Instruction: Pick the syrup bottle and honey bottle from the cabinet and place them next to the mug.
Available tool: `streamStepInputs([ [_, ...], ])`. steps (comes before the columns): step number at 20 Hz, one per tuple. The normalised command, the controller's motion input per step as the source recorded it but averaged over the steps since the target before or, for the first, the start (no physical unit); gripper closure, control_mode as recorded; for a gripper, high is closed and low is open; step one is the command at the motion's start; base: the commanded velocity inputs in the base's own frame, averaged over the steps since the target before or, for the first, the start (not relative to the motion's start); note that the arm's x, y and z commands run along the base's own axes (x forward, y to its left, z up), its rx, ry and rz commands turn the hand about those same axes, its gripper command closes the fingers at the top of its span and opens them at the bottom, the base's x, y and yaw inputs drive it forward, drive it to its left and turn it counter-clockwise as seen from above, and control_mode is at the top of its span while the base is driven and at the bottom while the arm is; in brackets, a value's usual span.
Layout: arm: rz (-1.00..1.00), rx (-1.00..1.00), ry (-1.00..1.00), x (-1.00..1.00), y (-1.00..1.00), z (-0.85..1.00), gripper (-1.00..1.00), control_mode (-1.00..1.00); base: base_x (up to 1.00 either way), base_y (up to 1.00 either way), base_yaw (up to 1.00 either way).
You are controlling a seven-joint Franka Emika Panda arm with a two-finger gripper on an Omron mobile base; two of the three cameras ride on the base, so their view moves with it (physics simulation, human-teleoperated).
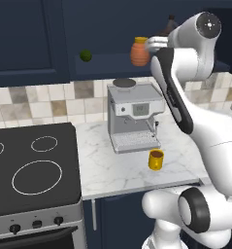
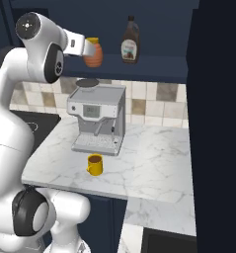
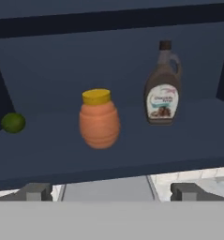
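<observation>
The open cabinet (image 3: 132,157) has a dark navy shelf carrying both bottles. The honey bottle (image 3: 99,121), squat, orange and ribbed with a yellow lid, stands at the middle of the hand view. The tall dark syrup bottle (image 3: 162,89) with a pale label stands to its right and further back. My gripper (image 3: 112,192) is open, level with the shelf's front edge and short of the honey bottle (image 2: 93,53), with nothing between its fingers. The syrup bottle (image 2: 131,42) stands free. The yellow mug (image 1: 156,159) (image 2: 95,164) sits on the counter below, in front of the coffee machine.
A green lime (image 3: 13,123) (image 1: 86,55) lies on the shelf left of the honey bottle. A grey coffee machine (image 1: 134,116) stands on the marble counter (image 2: 149,163) under the shelf. A black stovetop (image 1: 30,165) lies to the left.
</observation>
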Motion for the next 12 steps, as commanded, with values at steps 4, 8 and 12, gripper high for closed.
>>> streamStepInputs([
  [4, 0.0, 0.0, 0.05, 0.21, 0.12, -0.01, -1.0, -1.0, 0.0, 0.0, 0.0],
  [8, 0.0, 0.0, 0.04, 0.35, 0.12, 0.0, -1.0, -1.0, 0.0, 0.0, 0.0],
  [12, 0.0, 0.0, 0.0, 0.35, 0.09, -0.04, -1.0, -1.0, 0.0, 0.0, 0.0],
])
